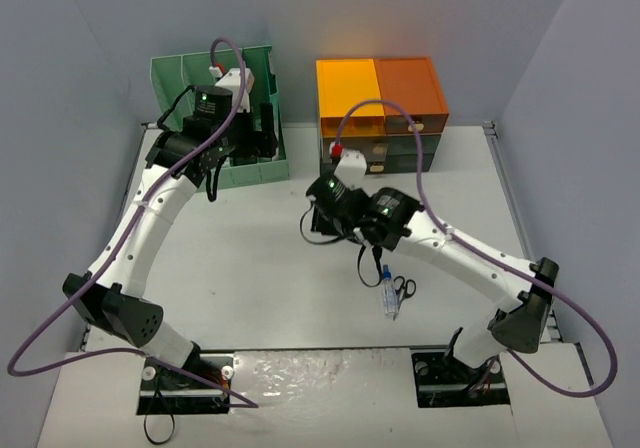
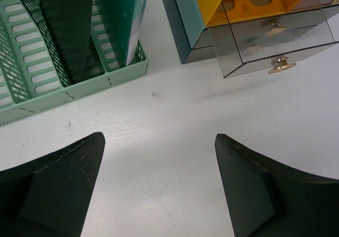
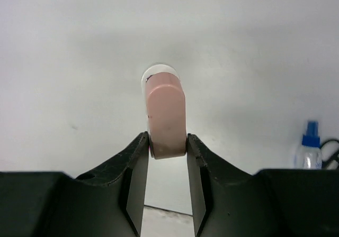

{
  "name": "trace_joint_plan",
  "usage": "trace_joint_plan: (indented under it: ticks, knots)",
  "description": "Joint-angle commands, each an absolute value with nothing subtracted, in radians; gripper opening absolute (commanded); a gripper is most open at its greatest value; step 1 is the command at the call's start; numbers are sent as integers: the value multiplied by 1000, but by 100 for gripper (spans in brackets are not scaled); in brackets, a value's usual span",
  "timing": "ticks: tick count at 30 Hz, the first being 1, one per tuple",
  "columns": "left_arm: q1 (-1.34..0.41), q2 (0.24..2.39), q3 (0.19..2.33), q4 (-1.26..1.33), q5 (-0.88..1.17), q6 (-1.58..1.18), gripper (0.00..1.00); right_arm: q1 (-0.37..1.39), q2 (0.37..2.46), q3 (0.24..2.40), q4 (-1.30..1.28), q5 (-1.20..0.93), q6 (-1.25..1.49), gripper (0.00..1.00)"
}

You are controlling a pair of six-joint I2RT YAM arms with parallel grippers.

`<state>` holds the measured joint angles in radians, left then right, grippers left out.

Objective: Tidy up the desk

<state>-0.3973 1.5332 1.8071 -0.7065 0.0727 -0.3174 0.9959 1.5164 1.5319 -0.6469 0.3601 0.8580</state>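
Your right gripper (image 3: 167, 144) is clamped on a pink rounded block (image 3: 166, 115), held over the desk (image 3: 238, 62). A blue-capped bottle (image 3: 309, 151) sits at the right edge of that wrist view. Your left gripper (image 2: 159, 152) is spread wide over bare desk, near the green rack (image 2: 63, 89) and the drawer cabinet (image 2: 254, 15).

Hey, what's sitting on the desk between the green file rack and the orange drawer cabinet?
Nothing. The left wrist view shows only bare desk between the green file rack and the drawer cabinet.
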Motion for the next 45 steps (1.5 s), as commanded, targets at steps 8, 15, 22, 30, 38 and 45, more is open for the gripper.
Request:
trace_joint_plan:
  ticks: [8,15,22,30,38,45]
  knots:
    - [-385,1459,1780,-645,69,-323,82,715,1553,1819,-622,465,679,0]
    - [-385,1449,1756,-638,77,-335,82,602,1681,1867,-437,383,636,0]
    - [-384,1440,1741,-635,75,-341,82,490,1755,1905,-258,216,733,0]
    - [-385,1443,1748,-634,77,-342,83,428,1795,1827,-35,84,965,0]
    - [-384,1440,1759,-636,74,-341,82,454,1784,1688,90,21,1091,0]
    - [-384,1439,1756,-636,74,-339,82,460,1691,1593,24,67,1071,0]
